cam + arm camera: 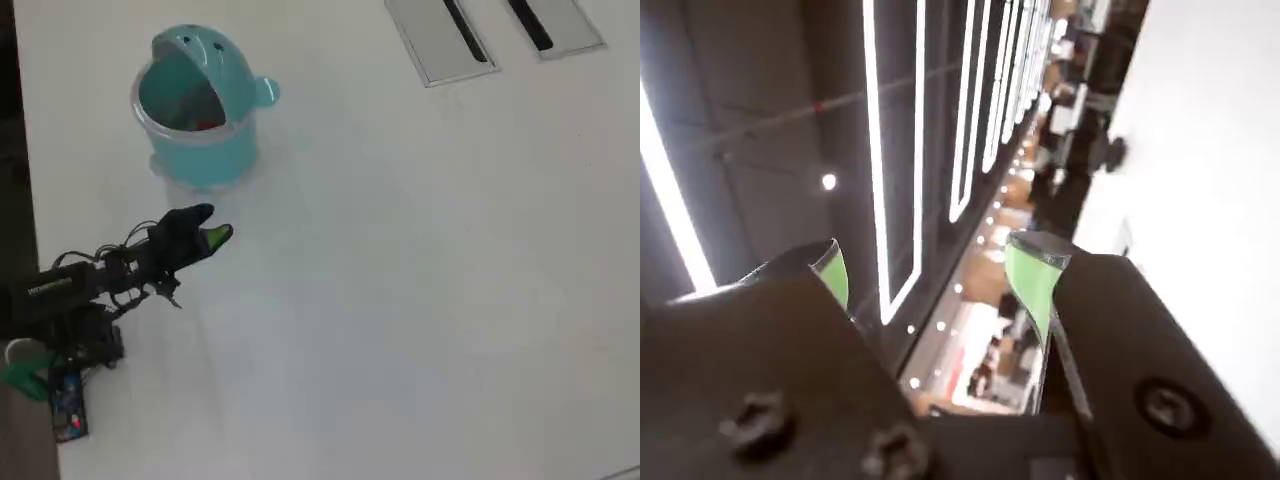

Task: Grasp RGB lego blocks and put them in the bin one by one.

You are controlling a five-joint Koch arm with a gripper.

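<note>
Wrist view is showing the hand (930, 270) partly open, its green-tipped fingers (1032, 275) holding nothing and pointing up at ceiling lights. Overhead, the hand (212, 232) is hovering above the white tabletop (420, 280), near the teal bin (200, 150). Something red (207, 124) is lying inside the bin. Two grey slotted plates (425, 40) are sitting side by side.

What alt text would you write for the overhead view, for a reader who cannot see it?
A small black robot arm reaches from the left edge over a white table, its green-tipped hand just below a round teal bin. Something red lies inside the bin, and two grey slotted plates sit at the top right.
</note>
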